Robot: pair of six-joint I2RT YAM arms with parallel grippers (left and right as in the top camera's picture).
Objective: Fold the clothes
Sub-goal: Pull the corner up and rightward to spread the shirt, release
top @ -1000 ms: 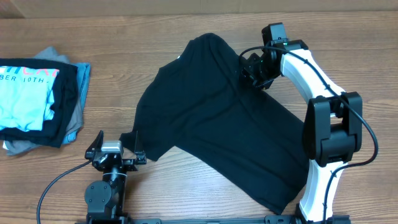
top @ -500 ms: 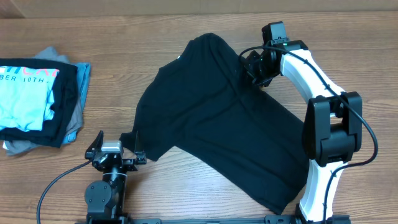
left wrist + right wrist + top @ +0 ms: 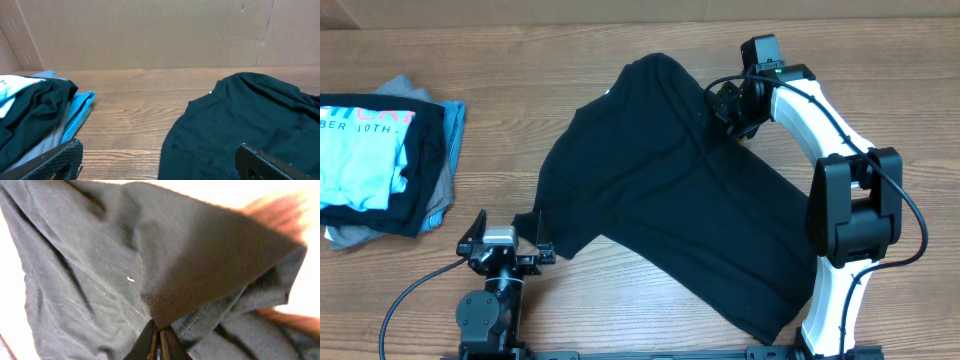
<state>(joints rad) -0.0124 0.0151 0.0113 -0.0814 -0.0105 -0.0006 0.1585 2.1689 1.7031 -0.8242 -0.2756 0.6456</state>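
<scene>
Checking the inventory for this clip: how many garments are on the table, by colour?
Black: 2 (spread black T-shirt, black garment in the pile)
Light blue: 1 (light blue T-shirt)
Grey: 1 (grey garment)
Blue: 1 (blue garment)
Total: 5

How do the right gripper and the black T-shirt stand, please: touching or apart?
Touching. The right wrist view shows the right gripper shut on the black T-shirt.

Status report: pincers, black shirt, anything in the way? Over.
Right pincer shut on black T-shirt. Left pincer open, empty. T-shirt spread, rumpled. Clothes pile apart, at left.
</scene>
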